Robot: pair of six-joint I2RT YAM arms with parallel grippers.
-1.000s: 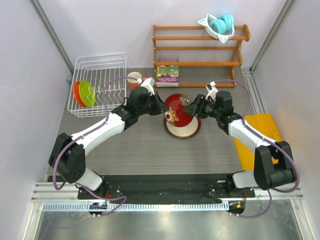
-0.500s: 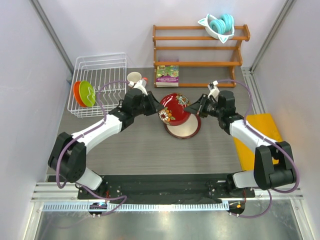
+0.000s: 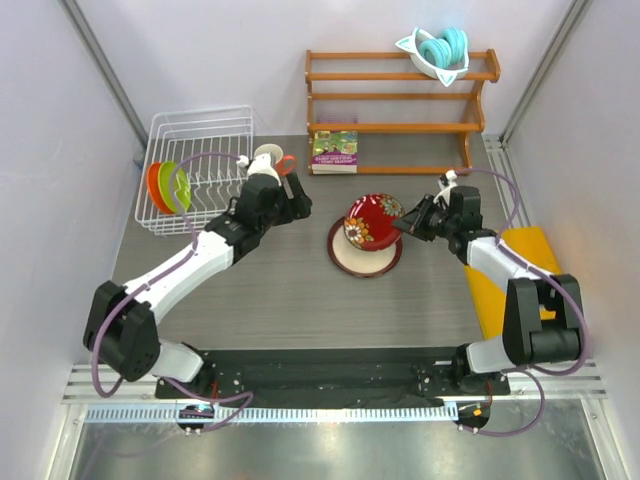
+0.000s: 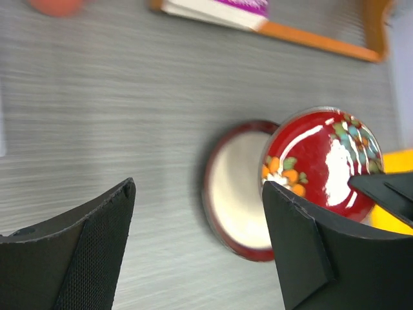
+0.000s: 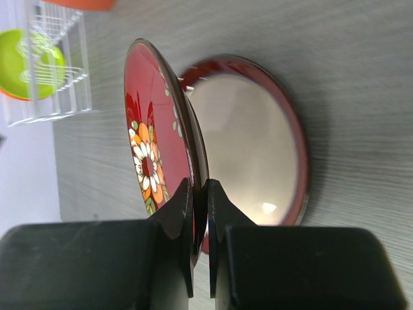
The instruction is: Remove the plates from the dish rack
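Red floral plate (image 5: 147, 129) | rim pinched upright in right gripper (image 5: 200, 188) | left gripper (image 4: 199, 187) wide apart

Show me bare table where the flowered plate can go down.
Bare: the wide strip of table in front of the cream plate, out to the near edge. Crowded: back left, by rack, mug and left gripper.

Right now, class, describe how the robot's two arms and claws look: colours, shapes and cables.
Both the left arm and right arm have white tube-like links, chunky black joints and a purple cable looping alongside. The left claw and right claw each have two matte black wedge-shaped fingers.
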